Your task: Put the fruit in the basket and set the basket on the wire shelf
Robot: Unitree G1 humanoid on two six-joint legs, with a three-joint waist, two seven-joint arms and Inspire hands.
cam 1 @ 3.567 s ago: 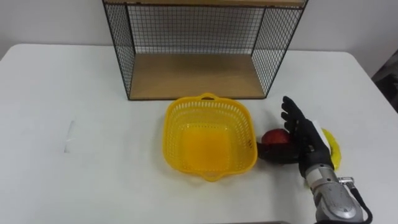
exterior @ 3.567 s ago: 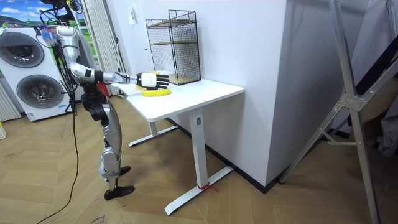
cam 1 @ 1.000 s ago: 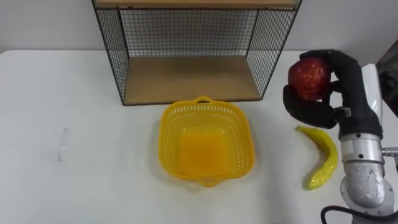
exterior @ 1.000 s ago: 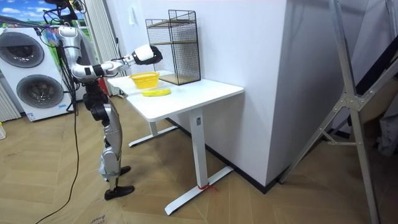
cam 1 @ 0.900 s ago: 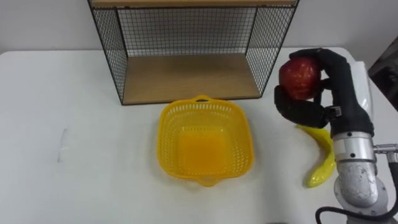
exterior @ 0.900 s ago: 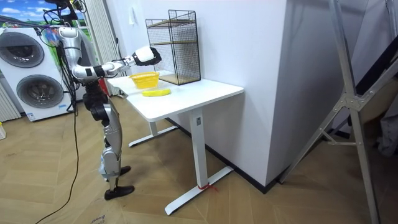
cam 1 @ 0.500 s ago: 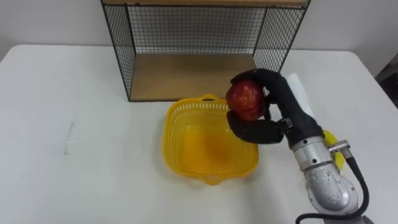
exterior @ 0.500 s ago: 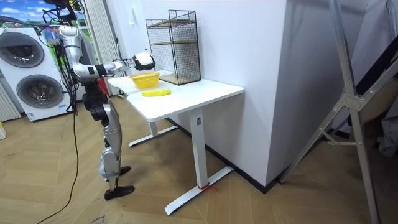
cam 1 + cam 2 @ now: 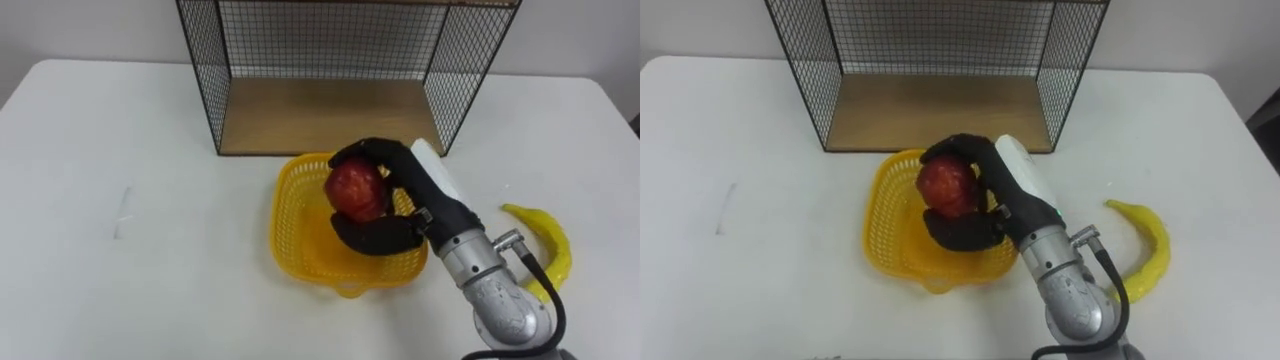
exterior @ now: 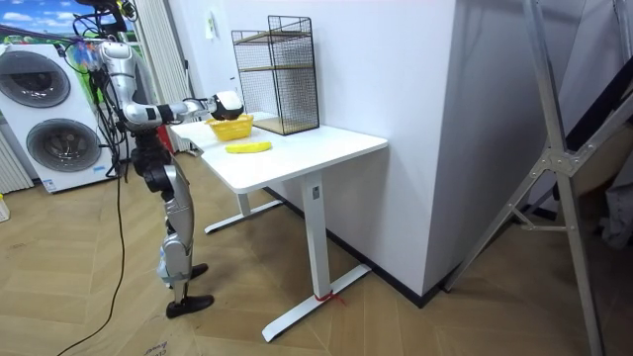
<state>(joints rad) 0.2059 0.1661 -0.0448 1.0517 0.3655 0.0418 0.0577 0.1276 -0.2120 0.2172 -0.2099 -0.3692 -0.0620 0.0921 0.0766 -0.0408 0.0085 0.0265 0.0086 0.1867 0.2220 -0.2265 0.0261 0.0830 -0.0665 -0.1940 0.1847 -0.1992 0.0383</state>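
Right robot hand (image 9: 408, 190) is grasping the apple (image 9: 355, 188) just over the basket (image 9: 292, 240) beneath it (for a short drop); banana (image 9: 552, 245) is lying rightward.

- The right hand (image 9: 408, 180), which lay on the worktop by the apple (image 9: 355, 188) seconds ago, has lifted the fruit and swung it left.
- The apple, then beside the banana (image 9: 555, 240), is now held low over the basket (image 9: 283, 215).
- The banana lies uncovered.
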